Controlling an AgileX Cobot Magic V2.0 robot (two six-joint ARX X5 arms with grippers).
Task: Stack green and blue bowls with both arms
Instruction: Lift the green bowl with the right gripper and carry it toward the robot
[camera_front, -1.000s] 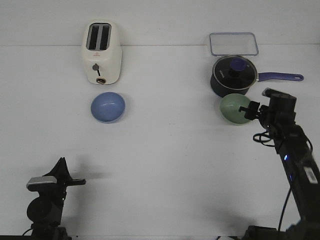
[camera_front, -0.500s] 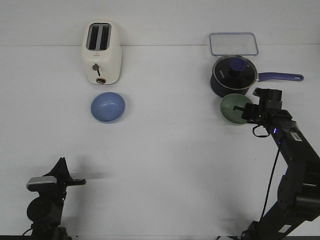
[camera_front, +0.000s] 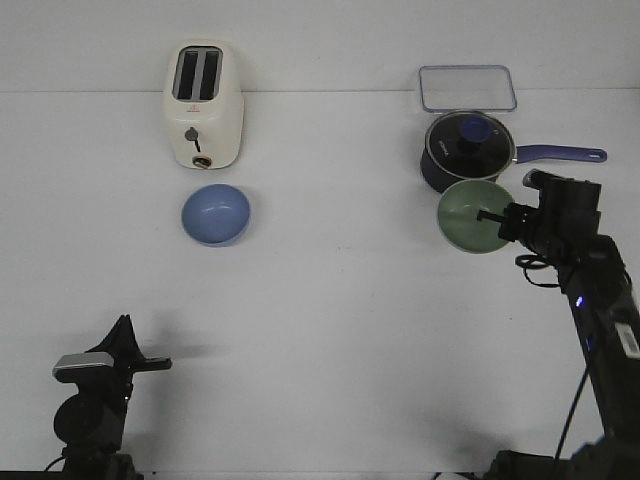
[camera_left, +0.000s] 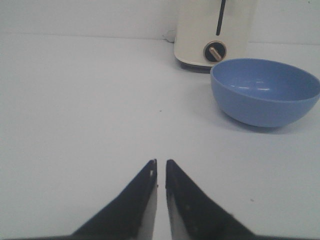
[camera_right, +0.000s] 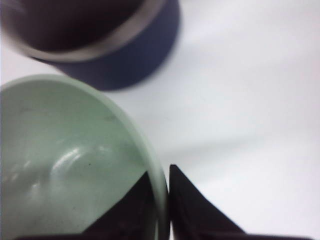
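Note:
The pale green bowl (camera_front: 470, 216) is at the right, tilted with its inside facing the front camera, just in front of the saucepan. My right gripper (camera_front: 497, 217) is shut on its rim: in the right wrist view one finger is inside the green bowl (camera_right: 65, 165) and one outside, with the right gripper (camera_right: 161, 176) pinching the wall. The light blue bowl (camera_front: 215, 214) sits on the table in front of the toaster; it also shows in the left wrist view (camera_left: 265, 92). My left gripper (camera_left: 160, 164) is shut and empty, low at the near left (camera_front: 150, 364), well short of the blue bowl.
A cream toaster (camera_front: 203, 104) stands behind the blue bowl. A dark navy saucepan (camera_front: 468, 152) with glass lid and long handle is right behind the green bowl. A clear rectangular container (camera_front: 467, 87) lies at the back right.
My right gripper has closed on the green bowl's rim and raised it, tipping its inside toward the front camera. The left arm and the blue bowl have not moved.

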